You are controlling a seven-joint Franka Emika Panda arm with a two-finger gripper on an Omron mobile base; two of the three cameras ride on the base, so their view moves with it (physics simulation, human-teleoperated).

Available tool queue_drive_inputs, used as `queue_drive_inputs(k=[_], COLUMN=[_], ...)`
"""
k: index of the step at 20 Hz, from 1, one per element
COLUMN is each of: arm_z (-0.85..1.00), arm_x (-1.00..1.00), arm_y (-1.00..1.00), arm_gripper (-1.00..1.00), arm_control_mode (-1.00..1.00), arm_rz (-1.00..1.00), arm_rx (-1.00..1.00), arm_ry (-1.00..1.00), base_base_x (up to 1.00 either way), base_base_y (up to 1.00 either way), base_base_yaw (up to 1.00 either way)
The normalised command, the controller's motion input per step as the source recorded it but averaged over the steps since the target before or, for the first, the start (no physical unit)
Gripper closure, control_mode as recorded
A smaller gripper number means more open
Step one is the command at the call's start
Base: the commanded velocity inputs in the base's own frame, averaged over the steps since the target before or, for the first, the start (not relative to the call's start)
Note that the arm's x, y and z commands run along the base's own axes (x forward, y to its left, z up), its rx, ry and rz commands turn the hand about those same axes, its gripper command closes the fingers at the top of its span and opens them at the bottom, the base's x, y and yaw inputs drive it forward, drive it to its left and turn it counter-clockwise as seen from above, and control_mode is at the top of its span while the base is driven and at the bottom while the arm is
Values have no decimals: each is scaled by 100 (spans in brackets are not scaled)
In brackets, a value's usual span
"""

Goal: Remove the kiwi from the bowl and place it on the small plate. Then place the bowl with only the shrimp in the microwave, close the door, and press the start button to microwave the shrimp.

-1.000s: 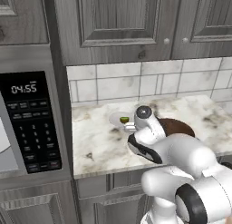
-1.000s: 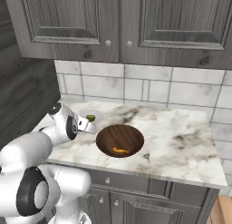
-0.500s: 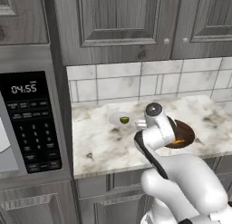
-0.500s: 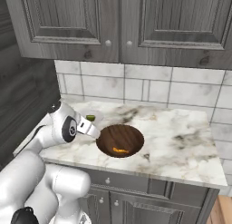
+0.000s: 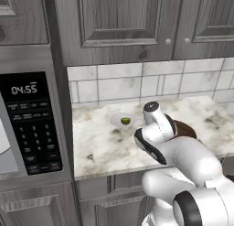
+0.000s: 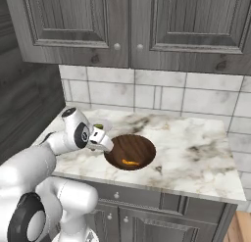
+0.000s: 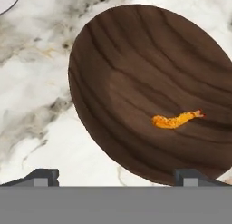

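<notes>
The dark wood-grain bowl [image 7: 136, 82] sits on the marble counter, with the orange shrimp [image 7: 176, 120] lying alone inside it. My gripper [image 7: 117, 177] hovers just above the bowl's near rim, open and holding nothing. From the right base view the gripper [image 6: 104, 142] is at the left edge of the bowl [image 6: 131, 150], and the shrimp [image 6: 129, 162] lies low in it. The yellow-green kiwi [image 5: 125, 121] rests on the small plate [image 5: 115, 118] behind the arm. My wrist half hides the bowl [image 5: 186, 128]. The microwave [image 5: 32, 124] stands at left; its door is out of view.
Grey cabinet doors [image 5: 119, 19] hang above the counter, over a white tiled backsplash [image 6: 196, 99]. Bare marble counter [image 6: 201, 148] stretches to the right of the bowl. A sliver of the white turntable [image 5: 2, 145] shows at the far left edge.
The hand has swung away from the small plate and to the right, and now it hangs over the bowl. The kiwi has stayed on the plate.
</notes>
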Motion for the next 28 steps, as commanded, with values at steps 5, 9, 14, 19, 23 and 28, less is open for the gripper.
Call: queue_drive_inputs(k=[5,9,14,19,23,28], arm_z=[-15,-30,-24,-8,-21,-27], arm_x=[0,1,16,20,10,6], arm_y=[4,0,-6,-17,-11,-1], arm_gripper=[-100,-100,-100,-100,-100,-100], arm_control_mode=[-100,-100,-100,-100,-100,-100], arm_rz=[1,0,0,2,2,1], arm_rx=[-15,-9,-1,0,0,0], arm_ry=[3,3,8,8,5,5], base_base_x=[0,0,0,0,0,0], base_base_y=[0,0,0,0,0,0], base_base_yaw=[0,0,0,0,0,0])
